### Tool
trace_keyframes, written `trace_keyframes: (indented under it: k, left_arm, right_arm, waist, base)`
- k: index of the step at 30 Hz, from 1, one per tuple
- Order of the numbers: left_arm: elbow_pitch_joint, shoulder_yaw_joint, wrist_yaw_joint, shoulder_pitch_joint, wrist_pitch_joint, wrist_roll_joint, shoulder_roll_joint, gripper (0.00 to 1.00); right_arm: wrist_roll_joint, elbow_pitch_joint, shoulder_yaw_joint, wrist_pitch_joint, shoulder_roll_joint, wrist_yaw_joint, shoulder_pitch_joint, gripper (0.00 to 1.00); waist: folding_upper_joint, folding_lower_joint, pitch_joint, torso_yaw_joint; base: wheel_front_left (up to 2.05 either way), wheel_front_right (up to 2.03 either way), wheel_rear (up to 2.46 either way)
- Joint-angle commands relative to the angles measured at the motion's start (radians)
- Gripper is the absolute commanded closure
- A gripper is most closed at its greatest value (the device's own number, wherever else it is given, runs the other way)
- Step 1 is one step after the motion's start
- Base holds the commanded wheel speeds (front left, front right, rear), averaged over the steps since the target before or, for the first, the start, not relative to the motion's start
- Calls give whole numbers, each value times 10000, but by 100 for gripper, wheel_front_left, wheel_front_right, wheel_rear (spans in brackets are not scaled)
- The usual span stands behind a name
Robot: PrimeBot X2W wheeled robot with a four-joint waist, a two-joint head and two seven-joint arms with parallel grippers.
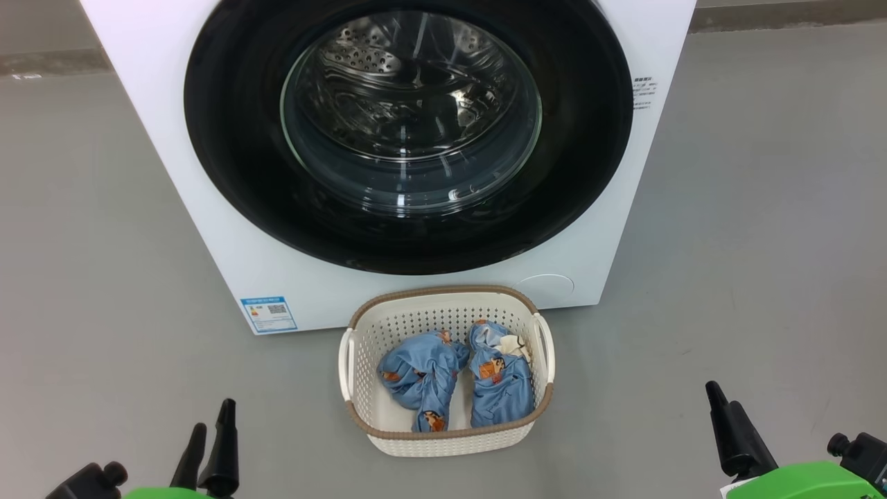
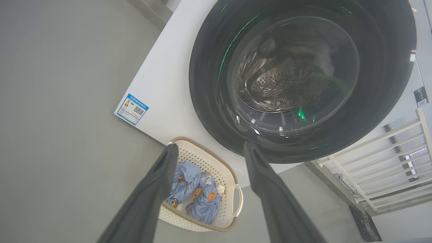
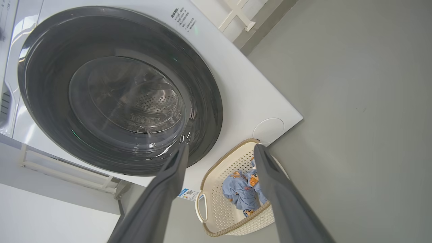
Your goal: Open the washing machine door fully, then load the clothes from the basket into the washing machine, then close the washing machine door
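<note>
Washing machine door (image 1: 409, 132) is shut, flush in the front of the washing machine (image 1: 173, 173), at 12 o'clock in the head view. Perforated steel drum is visible through the glass bowl. Blue label (image 1: 269, 314) sits at the door's 7 o'clock on the white front panel, and a round white cap (image 1: 547, 287) at its 5 o'clock.

Basket (image 1: 443, 290) is on the grey floor (image 1: 762, 242) at the door's 6 o'clock, just in front of the machine base; can't tell if they touch. Clothes are in the basket: two blue printed bundles side by side, one at 9 o'clock (image 1: 423, 378) and one at 3 o'clock (image 1: 500, 381), touching near the middle.

Left gripper (image 2: 211, 144) is at 7 o'clock in the head view, fingers spread, nothing between them, well apart from the basket. Right gripper (image 3: 221, 146) is at 5 o'clock, fingers also spread wide and empty, clear of the basket and the door.

White slatted rack (image 2: 388, 162) stands beside the machine, at 4 o'clock in the left wrist view.
</note>
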Motion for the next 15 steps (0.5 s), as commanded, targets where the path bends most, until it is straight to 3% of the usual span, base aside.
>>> trace_keyframes:
  k: [1,15]
  left_arm:
    - [-335,140,-18,-133,-185,476,197,0]
    - [-479,25,-21,-100,-568,2058,229,0]
  right_arm:
    - [-396,-247,185,-177,-227,9,-94,0]
    - [-1674,-199,472,-558,-445,11,-49,0]
  waist:
    - [-1,-1,5,-1]
    - [-1,-1,29,40]
  base:
    - [0,0,0]
    - [0,0,0]
